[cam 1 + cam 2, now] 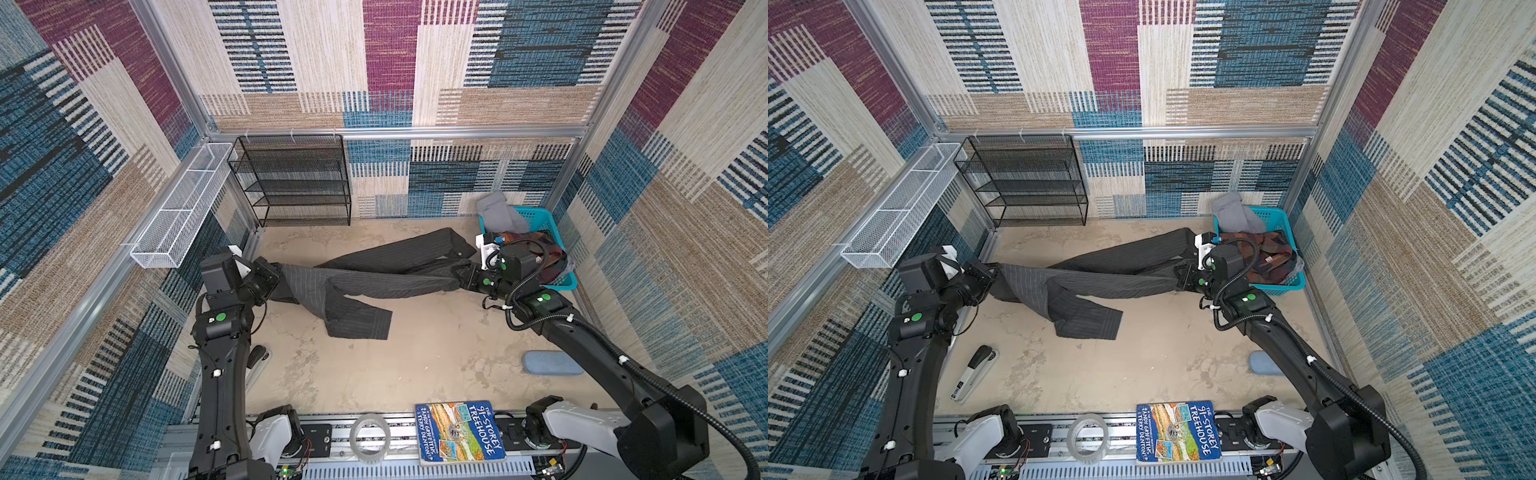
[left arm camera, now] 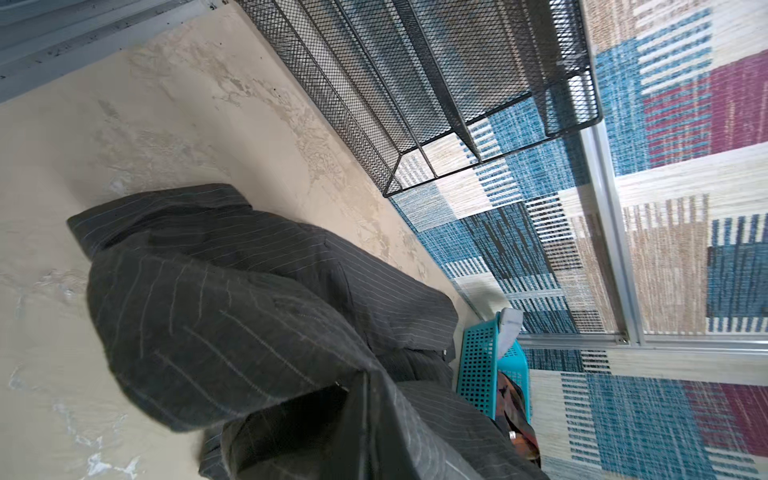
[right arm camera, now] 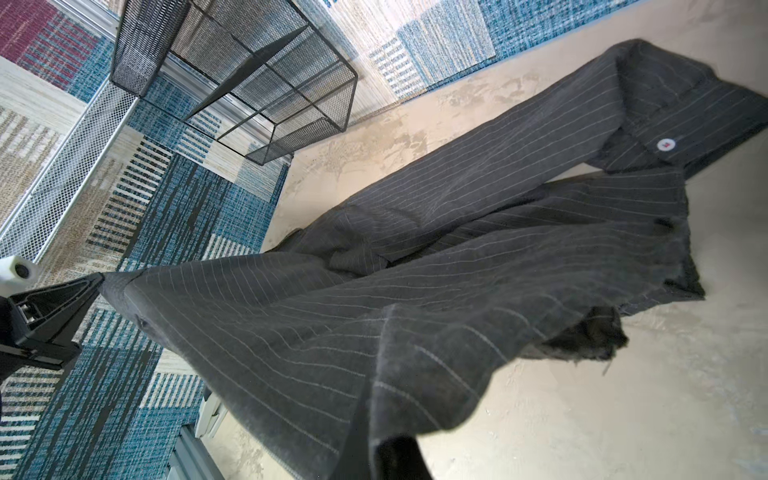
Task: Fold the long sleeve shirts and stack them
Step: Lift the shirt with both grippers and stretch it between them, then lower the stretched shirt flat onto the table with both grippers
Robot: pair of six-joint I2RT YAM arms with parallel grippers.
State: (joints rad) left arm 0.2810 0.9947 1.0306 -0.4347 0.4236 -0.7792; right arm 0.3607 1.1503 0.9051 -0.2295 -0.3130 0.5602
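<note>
surface: mottled beige tabletop | walls: patchwork carpet panels | shirt: stretched

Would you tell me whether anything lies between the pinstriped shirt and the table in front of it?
Nothing visible. The left gripper and right gripper hold the shirt stretched between them; the table just in front is bare. The stapler and blue case lie at the sides.

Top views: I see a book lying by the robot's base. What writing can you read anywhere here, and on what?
"THE 91-STOREY TREEHOUSE": cover of the book.
"ANDY GRIFFITHS & TERRY DENTON": same cover, along one edge.
Label on the stapler: too small to read.
The round white tag on the pinstriped shirt: red mark, unreadable.
</note>
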